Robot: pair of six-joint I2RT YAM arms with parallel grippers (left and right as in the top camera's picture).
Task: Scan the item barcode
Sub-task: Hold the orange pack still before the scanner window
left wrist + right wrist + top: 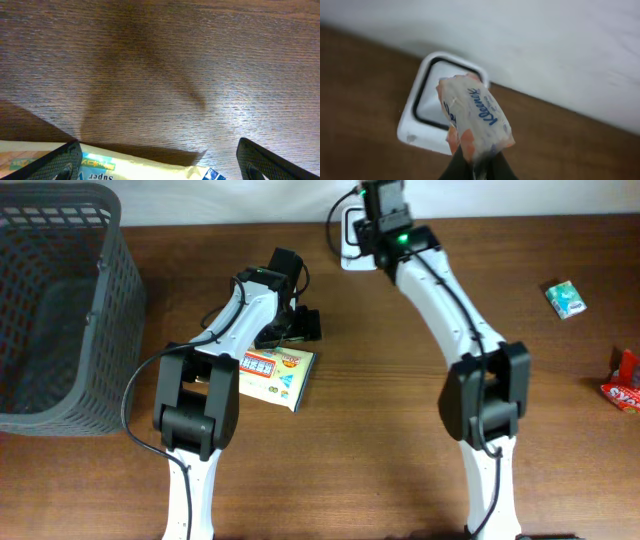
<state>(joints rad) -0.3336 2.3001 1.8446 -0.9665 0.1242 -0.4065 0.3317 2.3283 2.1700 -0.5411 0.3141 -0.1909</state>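
— Where's your right arm?
— Stretched to the table's (pixel 380 430) far edge. Your right gripper (pixel 475 167) pinches the tissue pack (pixel 475 115) above the scanner (pixel 415 135).
— And your left?
— Bent low, left gripper (pixel 160 162) spread wide, a packet (pixel 275 375) just beside it.

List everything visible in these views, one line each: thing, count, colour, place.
basket: one, grey, table's left end
flat packet: one, yellow and white, under left arm
scanner: one, white with black-rimmed window, table's far edge
Kleenex pack: one, white and orange, held near scanner
small pack: one, green and white, right side
red packet: one, red, right edge
table: one, brown wood
left tool: one, black, open above flat packet
right tool: one, black, shut on Kleenex pack
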